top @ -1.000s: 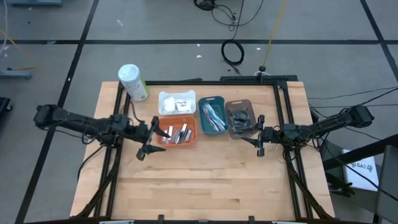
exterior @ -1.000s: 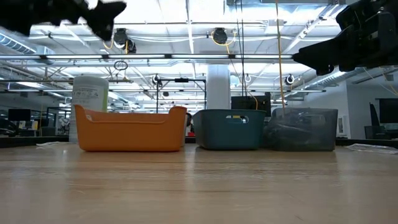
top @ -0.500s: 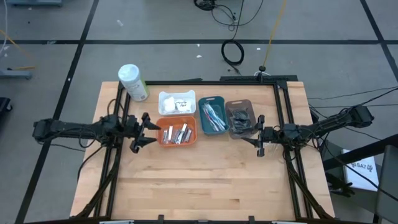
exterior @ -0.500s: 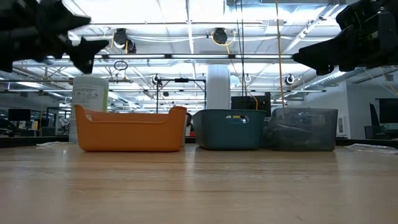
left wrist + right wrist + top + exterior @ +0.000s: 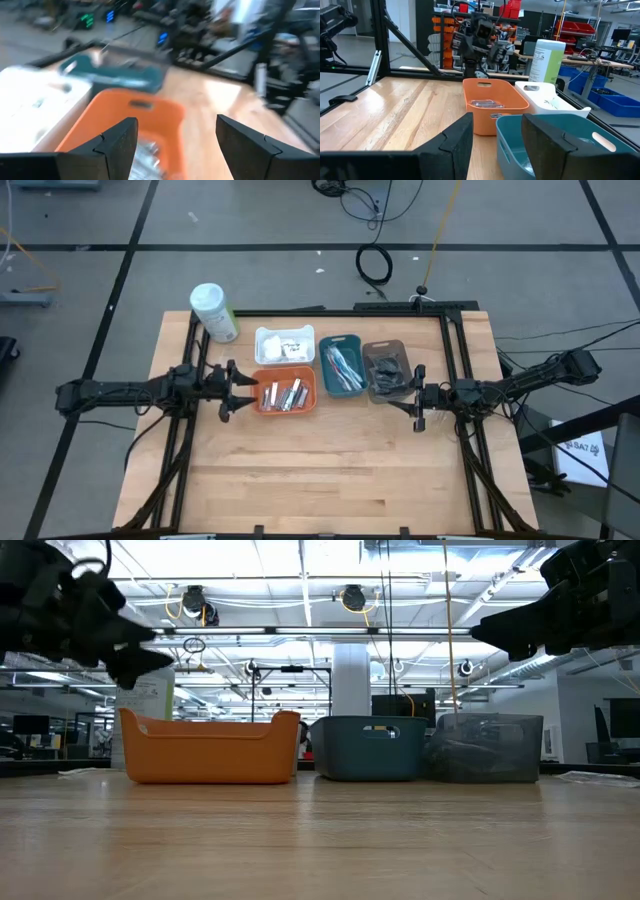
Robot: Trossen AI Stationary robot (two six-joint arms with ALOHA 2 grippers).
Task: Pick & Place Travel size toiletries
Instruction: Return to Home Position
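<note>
All the toiletries (image 5: 285, 345) in view lie inside trays, none loose on the table (image 5: 320, 475). The left gripper (image 5: 230, 388) is hovering just outside the left end wall of the orange tray (image 5: 256, 402). Its fingers are spread and empty, aimed at the silvery pieces (image 5: 284, 393) inside, whose long axes run across its line of reach. The right gripper (image 5: 416, 397), likewise parted and holding nothing, hangs over the front right corner of the grey tray (image 5: 404, 352) of dark packets (image 5: 385, 372); toothbrushes (image 5: 343, 367) lie in the teal tray (image 5: 325, 352) between. Sorting looks finished, so clearance is what counts: bare wood lies in front of the tray row, and each arm has free room outward—toward its own table edge.
</note>
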